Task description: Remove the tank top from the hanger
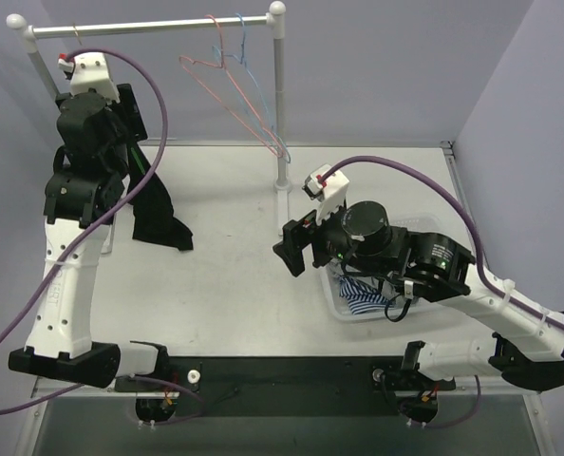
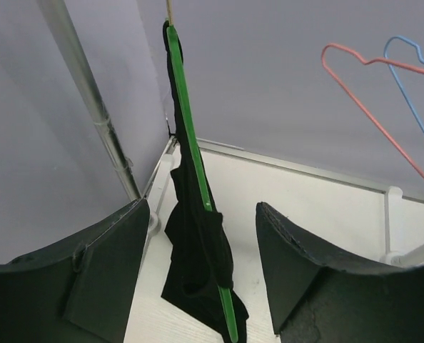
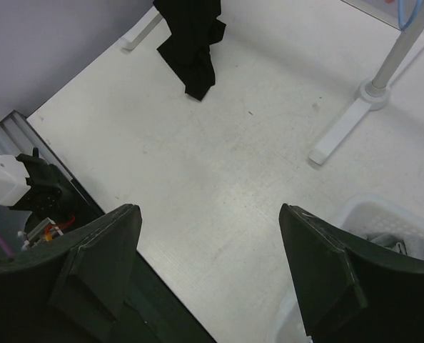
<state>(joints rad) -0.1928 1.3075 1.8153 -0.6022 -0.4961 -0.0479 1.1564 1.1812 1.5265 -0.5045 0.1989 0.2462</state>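
Observation:
A black tank top (image 1: 159, 214) hangs on a green hanger (image 1: 141, 166) from the rack's left end, and its lower edge touches the table. In the left wrist view the hanger (image 2: 190, 128) runs down through the tank top (image 2: 198, 250). My left gripper (image 1: 130, 119) is raised beside the hanger. In its wrist view it is open (image 2: 203, 206), with hanger and garment seen between the fingers but not touched. My right gripper (image 1: 296, 249) is open and empty above the table's middle, and its wrist view (image 3: 210, 209) shows the tank top (image 3: 190, 43) far off.
A pink hanger (image 1: 220, 76) and a blue hanger (image 1: 249, 90) hang empty on the rail near the rack's right post (image 1: 280, 104). A clear bin (image 1: 339, 302) holding striped clothing sits under the right arm. Grey walls close in the back and sides.

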